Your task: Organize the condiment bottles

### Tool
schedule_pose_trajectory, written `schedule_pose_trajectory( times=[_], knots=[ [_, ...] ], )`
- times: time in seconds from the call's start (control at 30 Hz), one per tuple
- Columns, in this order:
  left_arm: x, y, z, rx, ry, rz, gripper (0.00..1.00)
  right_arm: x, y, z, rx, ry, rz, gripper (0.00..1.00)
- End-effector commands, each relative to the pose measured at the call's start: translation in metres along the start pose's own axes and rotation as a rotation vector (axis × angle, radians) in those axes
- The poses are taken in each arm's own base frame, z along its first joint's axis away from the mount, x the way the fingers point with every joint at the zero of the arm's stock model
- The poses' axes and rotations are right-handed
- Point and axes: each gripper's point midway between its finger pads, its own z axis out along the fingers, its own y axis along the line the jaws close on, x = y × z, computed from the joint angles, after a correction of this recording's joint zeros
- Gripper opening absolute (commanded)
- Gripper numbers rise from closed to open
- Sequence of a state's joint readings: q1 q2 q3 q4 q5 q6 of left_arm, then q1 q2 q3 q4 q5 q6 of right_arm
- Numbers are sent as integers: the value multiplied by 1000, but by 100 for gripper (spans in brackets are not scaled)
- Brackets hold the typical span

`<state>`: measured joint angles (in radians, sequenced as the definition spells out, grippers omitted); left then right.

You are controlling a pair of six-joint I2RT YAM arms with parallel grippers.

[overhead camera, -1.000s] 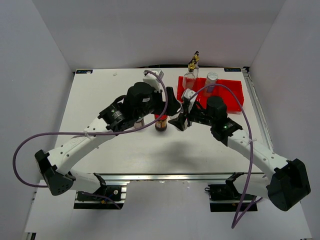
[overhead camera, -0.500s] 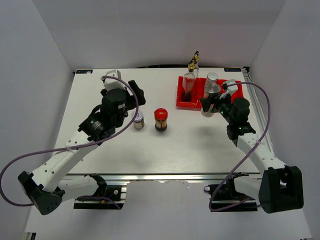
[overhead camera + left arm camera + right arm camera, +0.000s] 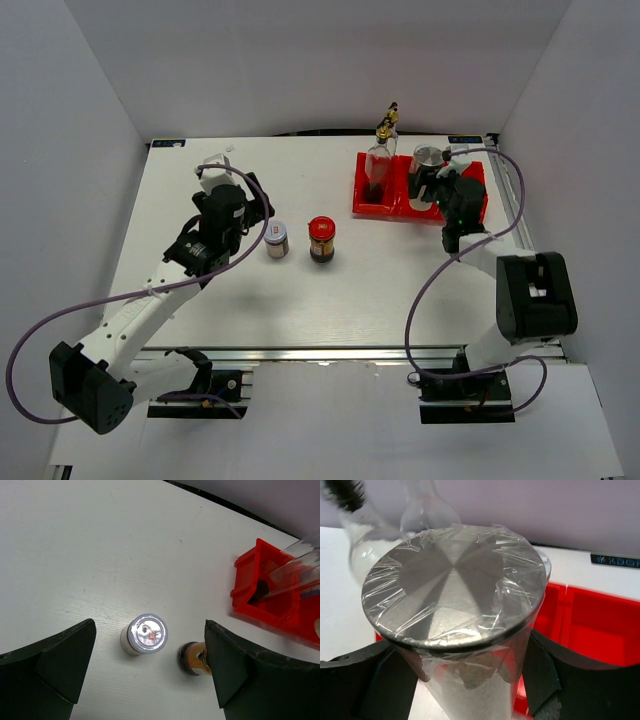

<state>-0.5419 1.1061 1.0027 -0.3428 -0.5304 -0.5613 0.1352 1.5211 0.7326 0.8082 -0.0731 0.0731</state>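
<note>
At the red tray (image 3: 600, 625), right gripper (image 3: 460, 680) clasps an upright silver-capped shaker (image 3: 455, 585); whether it is seated cannot be told. Left gripper (image 3: 149, 647) hangs wide open, silver-lidded jar (image 3: 145, 634) upright below, framed between its fingers; left arm nearer.

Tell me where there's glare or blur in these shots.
Left wrist: glare whitens the lid of the silver-lidded jar; the glass bottle is blurred. Right wrist: the shaker is sharp, background soft. Top external: even light, faint shadows.
</note>
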Motion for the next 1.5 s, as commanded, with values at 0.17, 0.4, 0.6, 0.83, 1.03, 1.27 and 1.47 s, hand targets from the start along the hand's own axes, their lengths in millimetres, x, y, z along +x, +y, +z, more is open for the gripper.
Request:
schedule_pose_trajectory(
  times=[0.17,0.4,0.6,0.83,1.03,1.27,1.47],
  knots=[
    [-12,4,-5,20,-57,8,98,-64,-15,55,48,-239,-94,32],
    [-13,8,-4,3,-67,27,98,-45,-30,76,108,-223,-62,35],
    [-11,6,-2,15,-66,38,98,-18,-43,82,163,-192,-42,54],
    [-9,5,1,16,-65,53,98,6,-45,81,171,-147,-37,80],
    [-11,6,-1,15,-67,48,98,7,-45,70,183,-135,-29,89],
    [-12,15,-9,-9,-75,18,98,-23,-53,38,272,-121,2,89],
    [0,22,-12,-15,-66,-15,98,-54,-40,9,273,-42,143,89]
  ],
)
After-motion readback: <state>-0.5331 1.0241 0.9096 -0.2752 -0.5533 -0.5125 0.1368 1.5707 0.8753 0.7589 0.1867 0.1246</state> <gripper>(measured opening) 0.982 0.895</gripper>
